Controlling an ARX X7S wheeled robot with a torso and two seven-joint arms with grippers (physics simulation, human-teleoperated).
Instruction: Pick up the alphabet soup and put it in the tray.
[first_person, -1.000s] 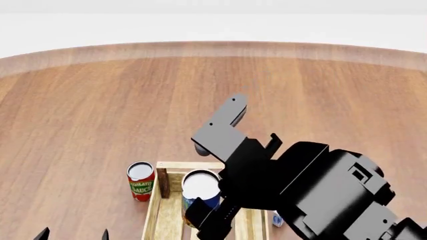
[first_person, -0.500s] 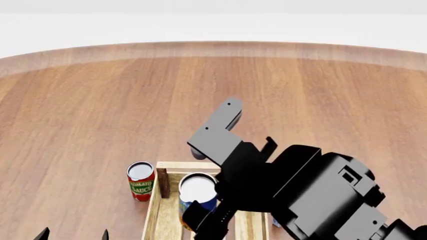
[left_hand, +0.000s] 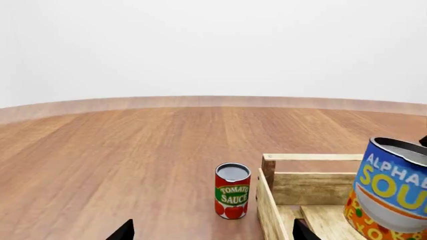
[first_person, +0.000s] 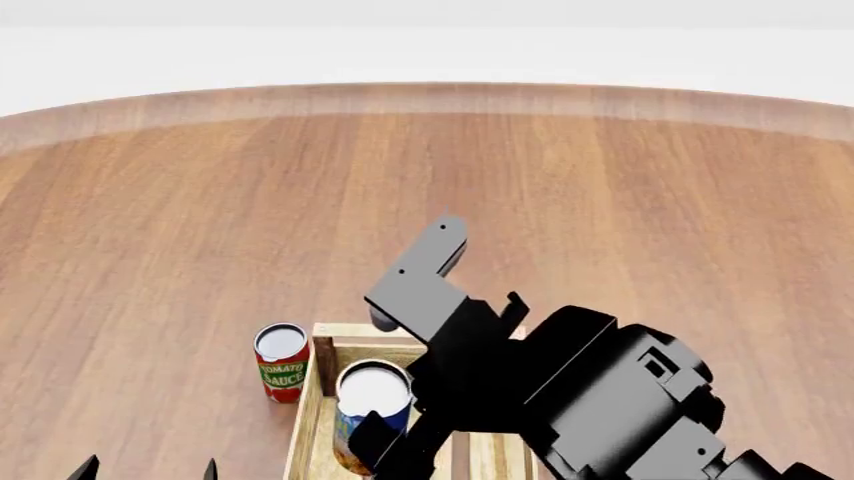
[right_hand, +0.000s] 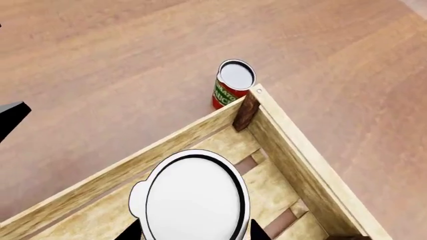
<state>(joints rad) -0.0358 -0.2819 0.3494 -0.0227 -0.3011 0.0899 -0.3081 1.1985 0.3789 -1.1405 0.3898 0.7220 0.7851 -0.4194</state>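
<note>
Lowered and shifted leftward since before, the blue-labelled cylindrical alphabet soup can (first_person: 370, 405) is clamped in the right gripper (right_hand: 192, 231) above the light wooden slatted tray (right_hand: 293, 150); the left gripper (left_hand: 210, 231) is parted.

A brown wood-grain tabletop (first_person: 267, 200) with a paler curved far edge carried everything. On it stood the tray (first_person: 315, 420), a light wooden crate with a dark corner post, at about 6 o'clock in the head view. A small red tomato sauce can (first_person: 282, 362) stood upright just beside the tray's corner, at its 9 o'clock.
</note>
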